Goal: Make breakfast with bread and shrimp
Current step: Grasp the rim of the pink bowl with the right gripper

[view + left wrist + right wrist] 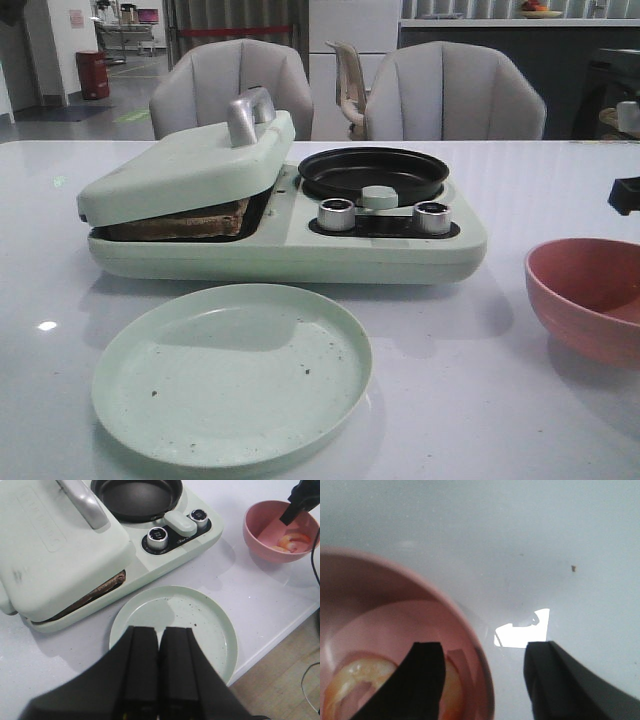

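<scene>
The bread (185,222) lies in the pale green breakfast maker (380,250), pressed under its nearly closed lid (185,165); only a brown edge shows, also in the left wrist view (102,588). The shrimp (292,541) lie in the pink bowl (590,295) at the right, and also show in the right wrist view (355,680). My right gripper (482,660) is open and straddles the bowl's rim (470,630), one finger inside above the shrimp and one outside. My left gripper (160,640) is shut and empty above the green plate (200,620).
The maker's black round pan (373,175) is empty, with two silver knobs (337,213) in front. The green plate (232,372) lies in front of the maker, with nothing on it. Two grey chairs (455,90) stand behind the table. The table's edge (280,635) runs near the plate.
</scene>
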Controlling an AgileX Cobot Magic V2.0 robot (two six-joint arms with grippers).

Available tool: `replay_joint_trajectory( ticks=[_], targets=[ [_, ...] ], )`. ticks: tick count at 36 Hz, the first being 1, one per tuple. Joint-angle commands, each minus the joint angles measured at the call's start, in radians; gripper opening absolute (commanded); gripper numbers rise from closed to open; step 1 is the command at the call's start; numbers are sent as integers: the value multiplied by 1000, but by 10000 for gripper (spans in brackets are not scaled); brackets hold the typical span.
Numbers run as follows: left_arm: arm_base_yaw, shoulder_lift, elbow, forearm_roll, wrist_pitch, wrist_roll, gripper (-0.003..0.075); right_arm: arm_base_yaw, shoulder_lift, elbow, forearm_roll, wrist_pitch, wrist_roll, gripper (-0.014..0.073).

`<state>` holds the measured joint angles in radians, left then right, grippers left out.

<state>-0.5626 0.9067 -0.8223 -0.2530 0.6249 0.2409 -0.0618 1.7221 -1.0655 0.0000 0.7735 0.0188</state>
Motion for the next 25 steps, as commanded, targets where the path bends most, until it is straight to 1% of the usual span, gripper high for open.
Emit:
replay_joint_trajectory(
  ticks=[1,6,11,18,25],
  targets=[
    [-9,-10,-28,-11,-72,-11,101,-8,0,-45,0,-24,-11,379],
    [-9,-10,-28,-11,-72,-11,101,-8,6,-50,0,-26,-11,212],
    [-9,-10,-28,-11,-72,-11,101,-3,0,-102,0,38,-29,115],
    [-9,-10,-28,-11,-74,-11,101,25,-46,-210,0,110,-90,33],
    [-9,-10,-28,-11,-74,-11,101,70,-60,-402,-7,133,-95,34]
  ],
)
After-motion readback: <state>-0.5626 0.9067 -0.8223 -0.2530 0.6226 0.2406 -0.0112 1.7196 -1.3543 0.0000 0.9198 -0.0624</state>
